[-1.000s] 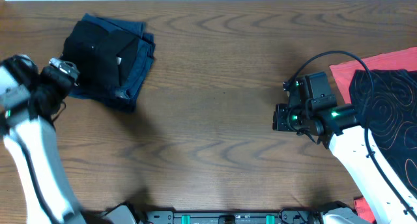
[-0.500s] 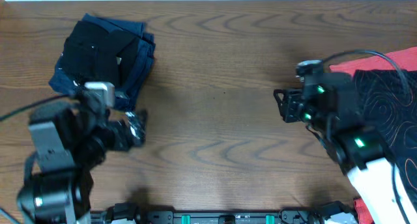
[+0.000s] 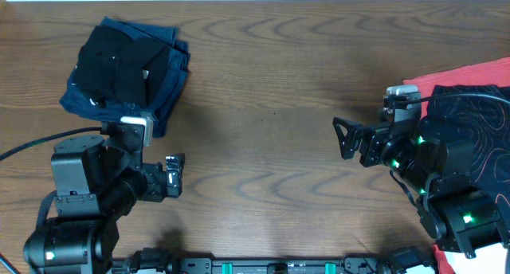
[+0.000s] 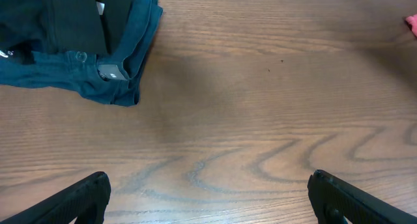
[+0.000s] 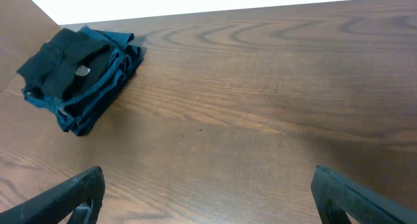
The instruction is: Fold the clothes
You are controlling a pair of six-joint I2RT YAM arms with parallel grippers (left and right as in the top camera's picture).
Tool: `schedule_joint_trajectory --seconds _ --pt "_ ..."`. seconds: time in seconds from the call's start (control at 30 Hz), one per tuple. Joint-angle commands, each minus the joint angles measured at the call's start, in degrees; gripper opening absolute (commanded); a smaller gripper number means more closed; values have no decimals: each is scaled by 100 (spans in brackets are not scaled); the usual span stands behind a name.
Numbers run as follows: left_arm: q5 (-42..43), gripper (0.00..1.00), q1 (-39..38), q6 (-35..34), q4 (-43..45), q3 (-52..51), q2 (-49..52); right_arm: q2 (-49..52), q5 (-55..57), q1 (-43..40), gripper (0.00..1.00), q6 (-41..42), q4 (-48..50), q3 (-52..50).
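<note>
Table (image 3: pixel 263 83): wood, one.

Unfolded clothes, 3 o'clock edge: two pieces counted. One is a black patterned garment (image 3: pixel 470 131), lying over a red cloth (image 3: pixel 454 76). Both run out of frame and are partly hidden by the right arm.

Folded stack (image 3: pixel 127 75), 10 o'clock: one black garment on top of a blue garment (image 5: pixel 98 100). The number of blue layers cannot be told.

Handling, as judged: fabric, thick and fairly stiff in the folded stack, that will drape and bunch and is not fragile. Best pinched at a hem or shoulder corner, one layer only, with the edge kept taut.

Grippers: two. The left gripper (image 3: pixel 177 177) at 8 o'clock and the right gripper (image 3: pixel 341 138) at 3 o'clock both have their jaws spread wide and hold nothing above bare wood.
</note>
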Motion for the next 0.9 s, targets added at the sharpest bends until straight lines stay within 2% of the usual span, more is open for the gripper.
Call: schedule_joint_trajectory --seconds 0.0,0.17,0.43,0.67,0.87 --pt "-68 98 -17 98 2 -11 4 -26 -22 -63 99 -20 -31 94" --pt "-68 98 -17 98 2 -11 4 -26 -1075 -63 99 -24 -33 94" --pt "-68 98 -17 98 4 -11 4 -28 -964 -66 99 -348 -201 94" --pt "-68 98 -17 98 4 -11 4 -61 -33 -59 99 -420 -96 85" --pt "-68 98 -17 98 4 -11 4 -592 894 -11 99 -568 1235 -450"
